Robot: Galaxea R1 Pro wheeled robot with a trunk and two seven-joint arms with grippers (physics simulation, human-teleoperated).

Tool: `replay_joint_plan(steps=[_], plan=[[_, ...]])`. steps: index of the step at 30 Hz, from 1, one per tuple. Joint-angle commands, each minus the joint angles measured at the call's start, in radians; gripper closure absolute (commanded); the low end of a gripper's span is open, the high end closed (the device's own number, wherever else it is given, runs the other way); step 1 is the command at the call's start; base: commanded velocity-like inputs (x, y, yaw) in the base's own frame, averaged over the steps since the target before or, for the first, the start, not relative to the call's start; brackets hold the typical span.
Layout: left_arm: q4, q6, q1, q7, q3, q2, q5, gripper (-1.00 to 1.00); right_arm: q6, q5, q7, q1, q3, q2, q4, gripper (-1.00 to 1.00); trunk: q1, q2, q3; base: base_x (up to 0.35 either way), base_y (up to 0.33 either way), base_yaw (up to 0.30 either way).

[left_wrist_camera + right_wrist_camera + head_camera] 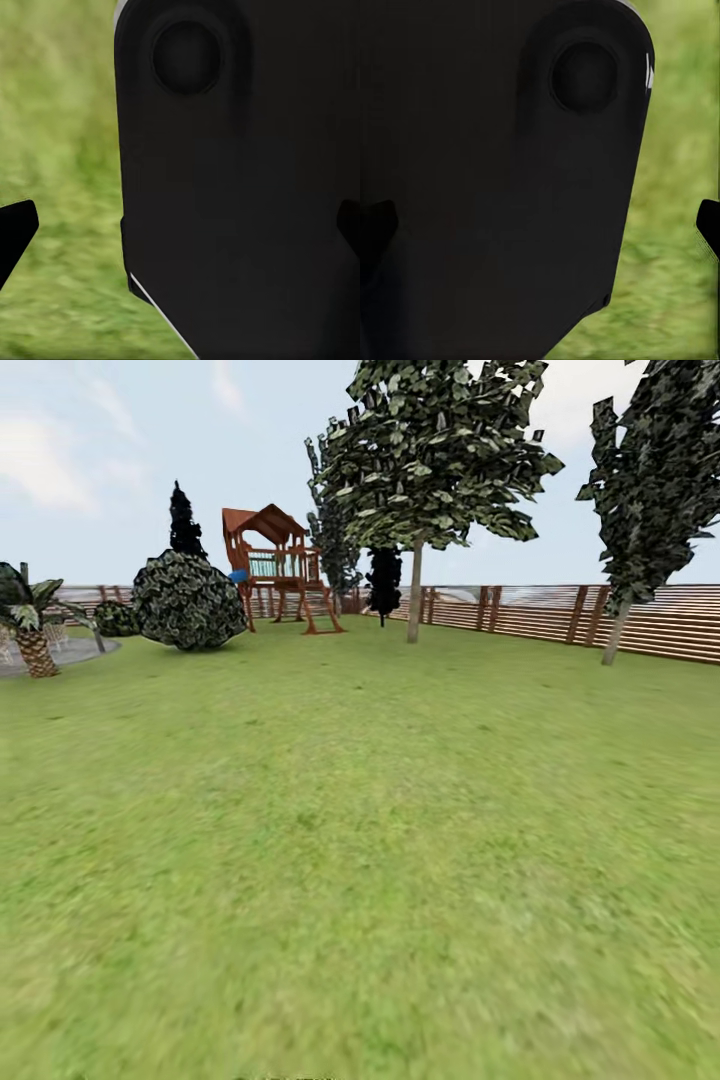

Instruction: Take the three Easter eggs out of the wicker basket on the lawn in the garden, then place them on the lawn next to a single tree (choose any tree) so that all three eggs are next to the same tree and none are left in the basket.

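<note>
Overhead: lawn [360,860], tree [415,510]; wrists: black robot body [240,187].

lawn [360,840] rendered as matt, patchy grass, fence [600,618] shown in brown slatted wood, playset [280,565] seen in reddish timber

I see a brown slatted fence [560,615] running from 12 to 2 o'clock under a pale, cloudy sky [90,450]. A wooden playset [280,570] stands at 11 o'clock beside a round bush [188,602]; a short palm [30,625] sits at 10 (paved patio [65,653] behind it).
</note>
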State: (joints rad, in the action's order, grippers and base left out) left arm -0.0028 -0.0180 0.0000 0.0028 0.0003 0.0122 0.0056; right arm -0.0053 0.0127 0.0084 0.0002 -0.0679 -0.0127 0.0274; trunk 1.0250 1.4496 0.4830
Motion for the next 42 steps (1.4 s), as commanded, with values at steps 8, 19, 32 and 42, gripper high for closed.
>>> replay_joint_plan(steps=[8,19,32,42], plan=[[0.0,-0.002,0.0,0.0,0.0,0.0,0.0,-1.0,0.0,0.0,0.001,0.0,-0.007,0.0,0.0,-1.0,0.0,0.0,0.005,0.0,0.0,0.242],[0.0,-0.002,0.0,0.0,0.0,0.0,0.001,-1.0,0.0,-0.002,0.001,0.0,-0.007,-0.001,-0.002,-1.0,0.0,0.0,0.012,0.0,0.0,0.242],[0.0,-0.002,0.0,0.0,0.0,0.0,0.001,-1.0,0.0,-0.002,0.001,0.0,-0.007,-0.001,-0.008,-1.0,0.0,0.0,0.02,0.0,0.0,0.242],[0.0,-0.001,0.0,0.0,0.0,0.0,0.001,-1.0,-0.001,-0.001,0.001,0.001,-0.004,0.002,-0.017,-1.0,0.0,0.0,0.025,0.0,0.0,0.242]])
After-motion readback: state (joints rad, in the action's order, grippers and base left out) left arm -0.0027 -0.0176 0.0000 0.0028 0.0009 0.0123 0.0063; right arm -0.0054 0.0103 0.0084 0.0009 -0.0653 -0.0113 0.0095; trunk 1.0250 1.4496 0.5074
